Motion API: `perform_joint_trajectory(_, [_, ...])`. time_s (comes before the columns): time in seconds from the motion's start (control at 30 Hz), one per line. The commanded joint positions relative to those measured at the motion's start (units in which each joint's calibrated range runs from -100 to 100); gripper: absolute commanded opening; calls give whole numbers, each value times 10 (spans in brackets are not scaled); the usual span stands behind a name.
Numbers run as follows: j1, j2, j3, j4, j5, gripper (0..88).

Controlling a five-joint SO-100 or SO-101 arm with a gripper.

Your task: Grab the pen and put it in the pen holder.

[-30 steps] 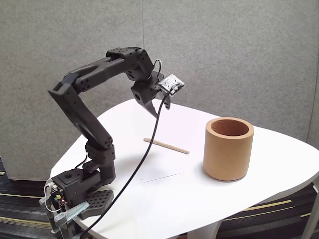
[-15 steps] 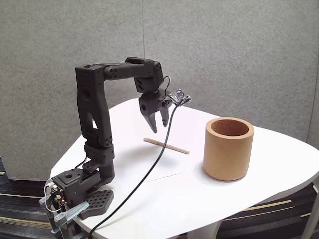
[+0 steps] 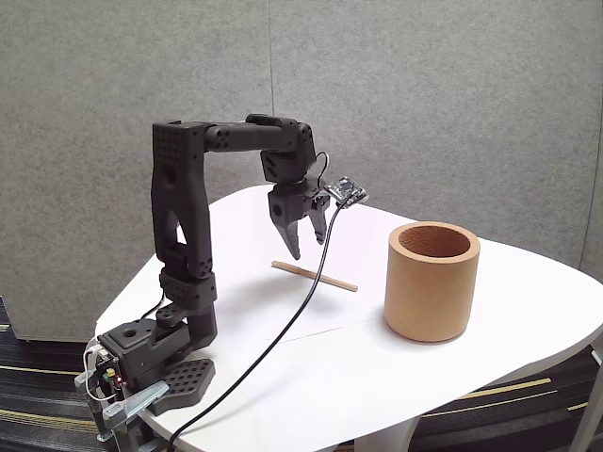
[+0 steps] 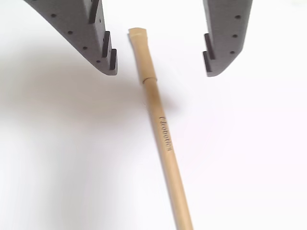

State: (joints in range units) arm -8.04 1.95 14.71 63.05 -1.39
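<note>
Tool poised over the pen, its fingers apart

In the fixed view the black two-finger tool (image 3: pixel 300 247) points down above the white table (image 3: pixel 528 320), over one end of the thin light-brown wooden pen (image 3: pixel 314 276), which lies flat at about 9 o'clock from the thick-walled tan cork-like pen holder (image 3: pixel 432 280), well apart from it. In the wrist view the tool (image 4: pixel 160 64) is partly open, the pen (image 4: pixel 160 127) running from between the fingertips toward 6 o'clock, touched by neither finger.
</note>
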Motion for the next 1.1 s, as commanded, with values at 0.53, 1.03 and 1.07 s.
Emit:
perform_joint_trajectory(0.53, [1,80,42,-36,4,391])
perform_joint_trajectory(1.03, [1,124,-14,-23,0,378])
perform_joint_trajectory(1.07, [1,124,-14,-22,0,358])
